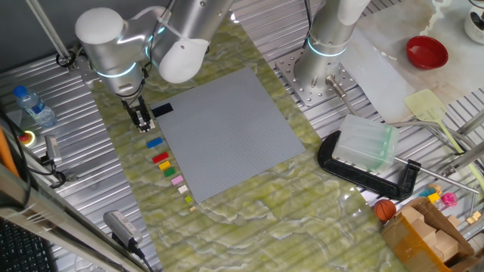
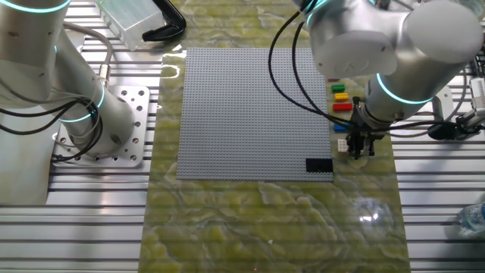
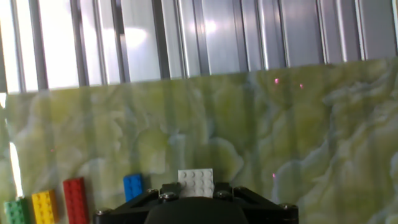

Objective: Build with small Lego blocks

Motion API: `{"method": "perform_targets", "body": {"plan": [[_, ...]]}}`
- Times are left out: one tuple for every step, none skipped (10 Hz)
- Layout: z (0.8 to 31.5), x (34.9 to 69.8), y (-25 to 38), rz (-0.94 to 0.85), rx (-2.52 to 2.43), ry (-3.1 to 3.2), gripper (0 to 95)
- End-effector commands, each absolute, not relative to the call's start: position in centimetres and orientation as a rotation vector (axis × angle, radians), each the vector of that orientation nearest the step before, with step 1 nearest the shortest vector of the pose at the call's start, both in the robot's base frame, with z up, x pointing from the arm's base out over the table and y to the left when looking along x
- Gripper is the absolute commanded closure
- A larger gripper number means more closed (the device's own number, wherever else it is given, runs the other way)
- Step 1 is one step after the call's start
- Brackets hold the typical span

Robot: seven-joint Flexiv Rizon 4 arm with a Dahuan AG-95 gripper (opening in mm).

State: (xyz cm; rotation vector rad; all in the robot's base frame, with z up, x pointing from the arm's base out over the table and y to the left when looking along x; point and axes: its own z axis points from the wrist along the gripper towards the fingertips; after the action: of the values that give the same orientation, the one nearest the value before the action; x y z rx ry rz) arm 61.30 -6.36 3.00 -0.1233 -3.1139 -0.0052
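Lego blocks (image 1: 168, 165) lie in a row, black block (image 1: 162, 109) apart.

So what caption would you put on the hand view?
Looking along the hand: a white Lego brick just ahead, beside blue, red, yellow and green bricks.

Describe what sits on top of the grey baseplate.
One black block sits at a corner of the grey baseplate. The arm covers part of the plate's edge, hiding anything there.

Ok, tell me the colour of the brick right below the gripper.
White, clearest in the hand view.
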Motion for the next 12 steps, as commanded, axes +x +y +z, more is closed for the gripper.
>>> {"method": "perform_targets", "body": {"plan": [[3.2, 59.5, -6.7, 0.001, -0.091, -3.111, 76.0], [3.0, 58.8, -6.8, 0.001, -0.075, -3.113, 76.0], [2.9, 57.9, -7.0, -0.006, -0.056, -3.114, 76.0], [2.9, 57.4, -6.9, -0.011, -0.051, -3.114, 76.0], [2.9, 57.1, -6.8, -0.012, -0.047, -3.117, 76.0], [2.9, 57.1, -6.8, -0.012, -0.05, -3.121, 76.0], [2.8, 57.3, -6.6, -0.012, -0.054, -3.12, 76.0], [2.7, 57.3, -6.5, -0.01, -0.053, -3.116, 76.0], [2.5, 57.1, -6.3, -0.009, -0.055, -3.117, 76.0], [2.2, 56.9, -6.2, -0.009, -0.055, -3.119, 76.0], [2.1, 56.8, -6.1, -0.007, -0.054, -3.12, 76.0], [2.1, 56.8, -6.1, -0.006, -0.054, -3.119, 76.0]]}}
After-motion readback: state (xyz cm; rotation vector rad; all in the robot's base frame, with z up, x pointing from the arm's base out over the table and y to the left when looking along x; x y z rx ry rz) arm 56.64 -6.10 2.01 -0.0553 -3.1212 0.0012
